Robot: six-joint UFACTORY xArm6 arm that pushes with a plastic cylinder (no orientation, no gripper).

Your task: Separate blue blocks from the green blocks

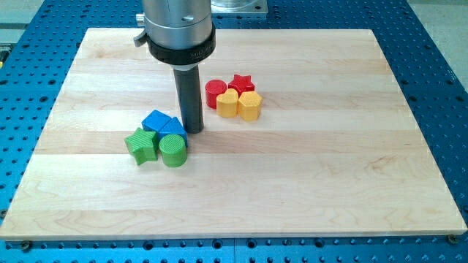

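Two blue blocks lie left of the board's middle: a blue cube-like block (155, 120) and a blue block (173, 128) just to its right, touching it. A green star (141, 145) and a green cylinder (174, 150) sit right below them, touching the blue ones. My tip (194, 130) stands on the board just right of the right blue block, touching it or nearly so. The dark rod rises from there to the grey arm head at the view's top.
A second cluster sits right of the rod: a red cylinder (216, 93), a red star (241, 83), a yellow block (227, 104) and a yellow hexagonal block (250, 105). The wooden board (329, 183) lies on a blue perforated table.
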